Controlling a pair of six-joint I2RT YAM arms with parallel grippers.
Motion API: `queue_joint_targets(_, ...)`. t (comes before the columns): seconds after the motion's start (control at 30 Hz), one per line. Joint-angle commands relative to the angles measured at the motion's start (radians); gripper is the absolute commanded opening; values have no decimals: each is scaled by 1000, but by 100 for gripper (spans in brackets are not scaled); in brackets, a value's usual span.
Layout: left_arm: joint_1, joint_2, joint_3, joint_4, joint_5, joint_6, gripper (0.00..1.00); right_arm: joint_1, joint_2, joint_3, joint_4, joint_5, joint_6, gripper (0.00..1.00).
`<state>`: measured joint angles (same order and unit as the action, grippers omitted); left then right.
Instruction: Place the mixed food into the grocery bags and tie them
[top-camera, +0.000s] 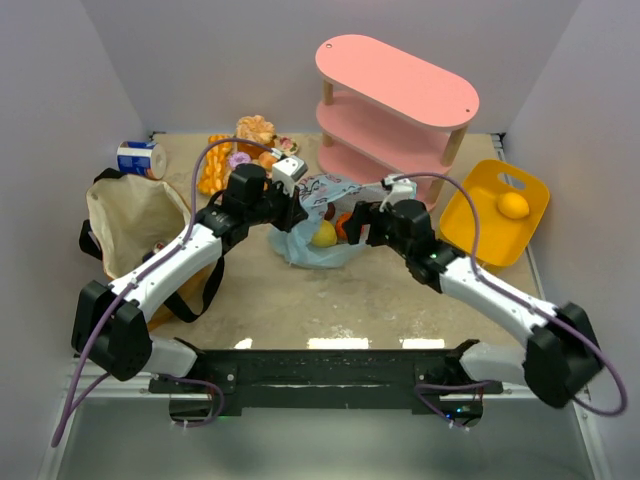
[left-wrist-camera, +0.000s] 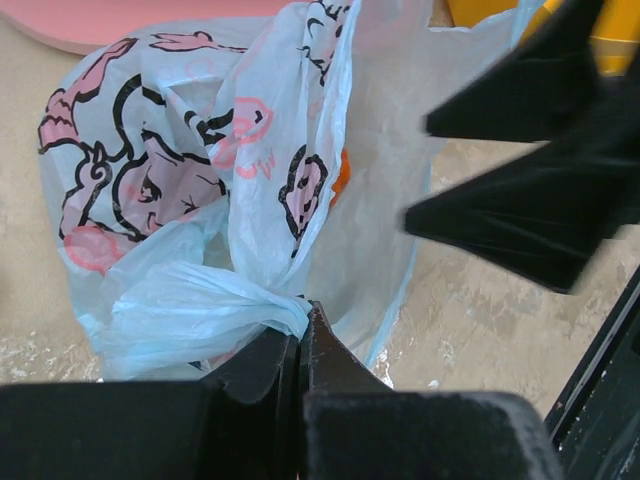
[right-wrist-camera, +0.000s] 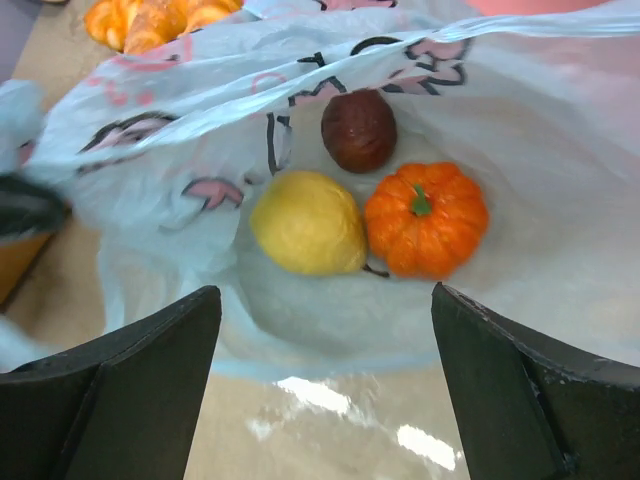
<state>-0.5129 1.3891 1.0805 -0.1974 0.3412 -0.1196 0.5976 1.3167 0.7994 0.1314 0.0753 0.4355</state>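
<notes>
The left arm and right arm are showing white shells between black joints. A purple-grey cable is looping along each. The left claw and right claw are wearing black wedge fingers.

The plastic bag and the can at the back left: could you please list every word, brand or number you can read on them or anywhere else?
Light-blue plastic bag: only pink and black cartoon drawings, no words or numbers to read.
Blue-and-white can: its label is too small and blurred to read.
Elsewhere in the three views: no readable text.
</notes>
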Motion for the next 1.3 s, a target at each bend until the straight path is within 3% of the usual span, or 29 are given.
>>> queue_joint_targets(0.0,-4,-36,16,23,-53,5,0,-15,-255,-1,-206,148,-112,90)
queue_joint_targets(0.1,-4,-33,16,26,-33,-3,0,-174,-295,82,-372,161,-162,91)
queue_joint_targets(0.17,-4,-35,13,33,-10,-9,0,-390,-280,116,-417,44,-173,93)
queue_joint_targets(0.23,-6,-36,12,39,1,-8,0,-546,-211,147,-455,20,-199,99)
queue_joint_targets(0.33,-4,-33,7,42,-2,-6,0,-651,-70,214,-452,98,-267,99)
queue_joint_targets(0.53,-4,-29,7,47,16,-9,0,-716,247,392,-392,339,-368,99)
queue_joint_targets(0.83,-4,-48,13,44,36,-11,0,-736,553,595,-273,559,-656,99)
queue_joint_targets(1.27,-3,-81,18,50,74,-25,0,-829,768,684,-260,532,-739,99)
